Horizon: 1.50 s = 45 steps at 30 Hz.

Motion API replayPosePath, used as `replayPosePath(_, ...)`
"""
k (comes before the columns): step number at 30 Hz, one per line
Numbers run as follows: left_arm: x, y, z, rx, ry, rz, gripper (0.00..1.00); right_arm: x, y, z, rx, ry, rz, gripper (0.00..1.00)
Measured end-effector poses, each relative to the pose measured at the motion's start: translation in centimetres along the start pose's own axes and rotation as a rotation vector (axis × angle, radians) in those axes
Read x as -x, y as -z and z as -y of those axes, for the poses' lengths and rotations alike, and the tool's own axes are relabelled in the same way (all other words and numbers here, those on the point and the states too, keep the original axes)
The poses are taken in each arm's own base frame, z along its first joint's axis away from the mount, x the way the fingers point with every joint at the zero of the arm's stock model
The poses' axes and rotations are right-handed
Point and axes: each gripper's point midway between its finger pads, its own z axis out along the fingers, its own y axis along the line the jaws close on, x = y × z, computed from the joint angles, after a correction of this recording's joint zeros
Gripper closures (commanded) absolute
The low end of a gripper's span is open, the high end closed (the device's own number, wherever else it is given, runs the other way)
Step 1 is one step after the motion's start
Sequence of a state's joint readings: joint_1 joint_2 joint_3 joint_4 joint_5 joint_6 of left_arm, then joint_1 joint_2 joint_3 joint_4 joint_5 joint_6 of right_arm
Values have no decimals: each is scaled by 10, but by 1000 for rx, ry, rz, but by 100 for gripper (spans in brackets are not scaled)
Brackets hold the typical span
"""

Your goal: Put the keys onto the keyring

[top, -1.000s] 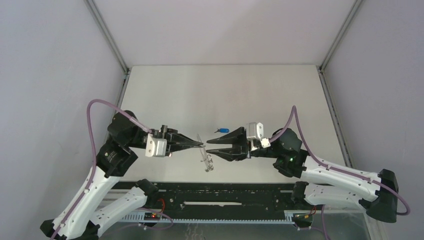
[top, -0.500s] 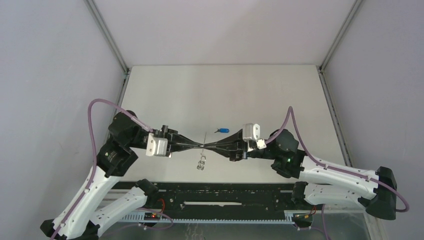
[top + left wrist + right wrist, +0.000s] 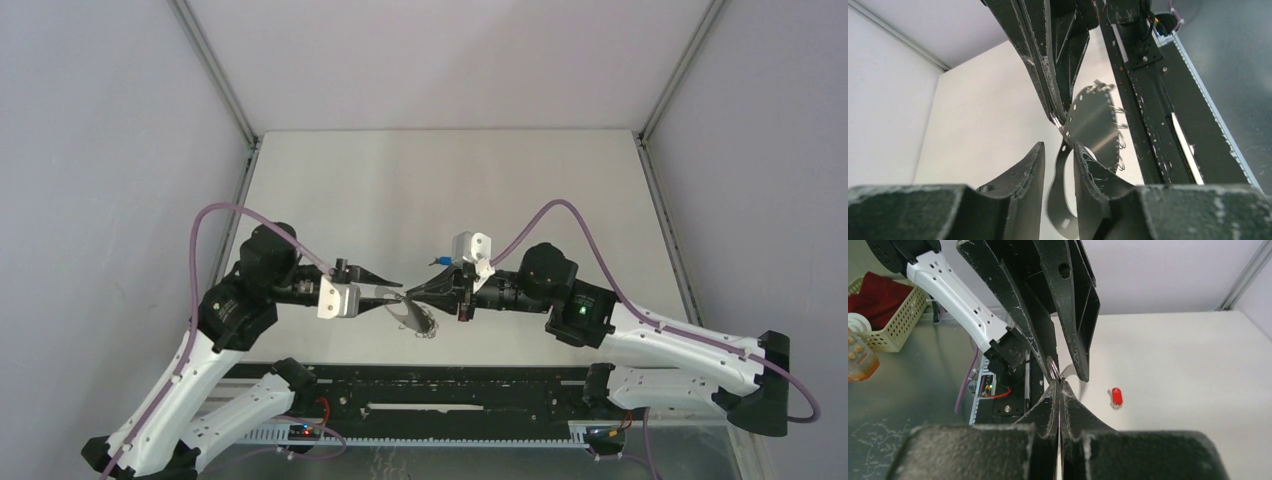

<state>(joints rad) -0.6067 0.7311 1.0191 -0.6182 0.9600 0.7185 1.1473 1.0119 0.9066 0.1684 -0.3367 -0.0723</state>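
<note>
Grey metal catches the eye first from above: the keyring [image 3: 412,316] sits at the middle of the desk [image 3: 450,180], close to its near edge, right where the two tools meet tip to tip. The left tool [image 3: 398,290] comes in from the left edge side and the right tool [image 3: 412,293] from the right. From here I cannot tell who has hold of the ring, or whether it touches the desk. The blue key [image 3: 446,259] lies just on the far side of the right tool, half hidden by its wrist mount. The red key does not show at all.

The left wrist view settles more. The left tool's jaws stand parted, and the ring's thin band passes loosely through the gap. The right tool reaches down from the top of the view, pinched on the rim. The small loops along the rim show clearly here. No key is in view.

The right wrist view shows the right tool clenched tight on the ring, of which only a sliver shows. The released left tool straddles that same spot. The red key [image 3: 1117,396] lies alone on the bare desk to the side. Off the desk stands a pale basket [image 3: 895,315].
</note>
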Motion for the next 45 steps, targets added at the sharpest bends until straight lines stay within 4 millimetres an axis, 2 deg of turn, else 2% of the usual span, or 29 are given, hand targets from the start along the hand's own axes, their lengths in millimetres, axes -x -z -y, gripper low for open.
replayPosePath(5, -11, 1, 5, -15, 8, -39, 78, -15, 4, 2, -18, -22, -69, 100)
replayPosePath(9, -12, 1, 7, -20, 20, -42, 79, -20, 5, 3, -29, -31, -98, 100)
replayPosePath(18, -14, 1, 11, -32, 70, -47, 58, -24, 6, 6, -67, -25, -119, 100)
replayPosePath(22, -16, 1, 12, -29, 84, -55, 56, -25, 6, 6, -77, -19, -125, 100)
replayPosePath(31, -21, -1, 2, 21, 158, -79, 64, -25, 1, 7, -109, 11, -132, 100)
replayPosePath(33, -20, -1, 0, 27, 170, -76, 68, -24, -2, 9, -118, 21, -134, 100)
replayPosePath(35, -20, -2, 0, 28, 179, -75, 76, -24, -3, 9, -125, 27, -136, 100)
replayPosePath(38, -20, -2, 0, 32, 188, -76, 78, -24, -3, 11, -140, 33, -139, 100)
replayPosePath(40, -20, -1, -1, 36, 186, -77, 74, -24, -3, 12, -149, 37, -140, 100)
replayPosePath(45, -21, 1, -5, 66, 166, -94, 56, -25, -2, 14, -166, 45, -146, 100)
